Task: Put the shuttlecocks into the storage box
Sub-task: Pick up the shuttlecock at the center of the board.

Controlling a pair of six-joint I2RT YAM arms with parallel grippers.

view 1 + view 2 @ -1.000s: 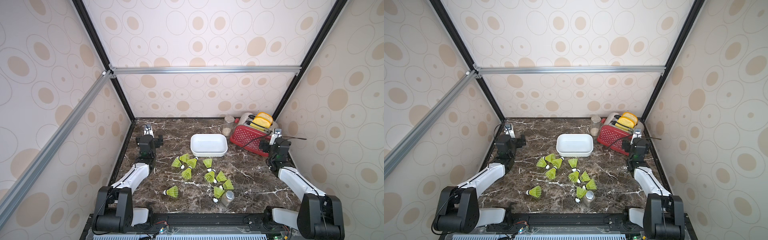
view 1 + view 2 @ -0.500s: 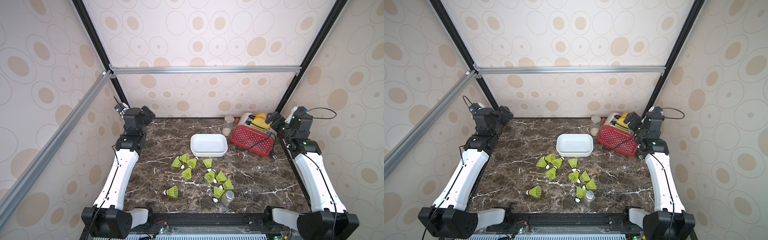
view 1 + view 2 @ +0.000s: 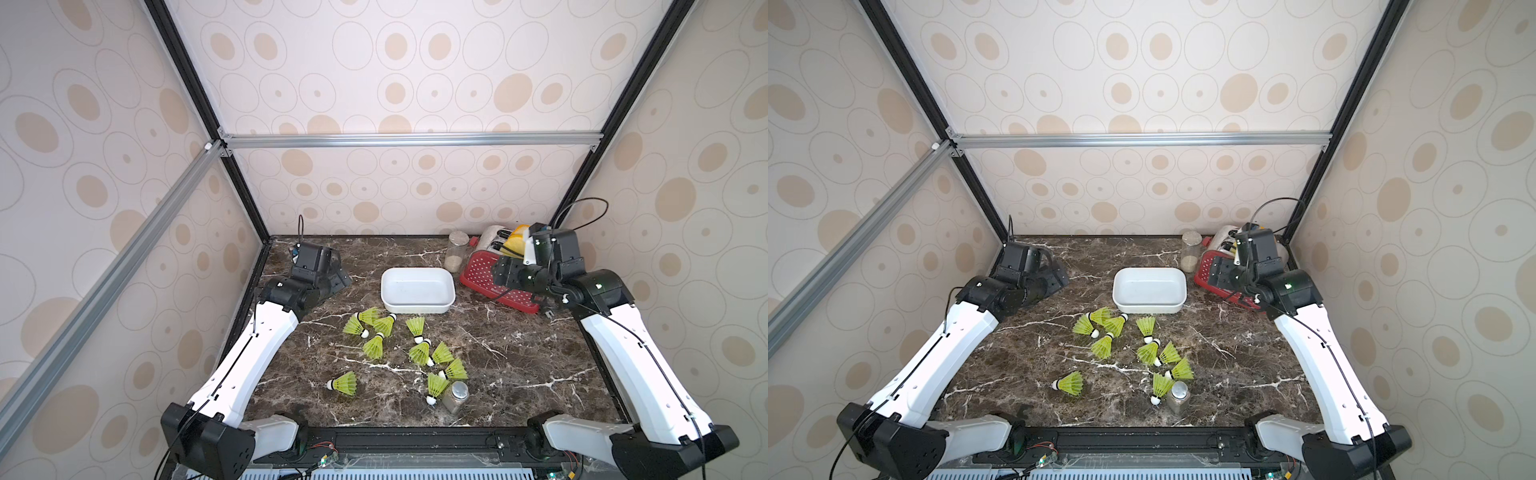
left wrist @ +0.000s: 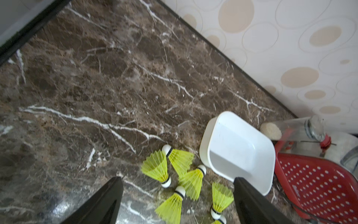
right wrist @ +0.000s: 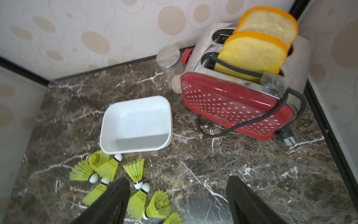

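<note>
Left wrist view, left tool [image 4: 176, 178] gaping, empty, right tool [image 5: 177, 178] likewise, shuttlecocks [image 4: 157, 166] beside storage box [image 4: 203, 150]

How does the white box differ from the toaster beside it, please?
The box is plain white; the toaster is red with white dots and a metal top. The box is low, open and empty; the toaster is taller and holds two bread slices. A black cord trails from the toaster; the box has none. Both stand on the table, near its back.
</note>
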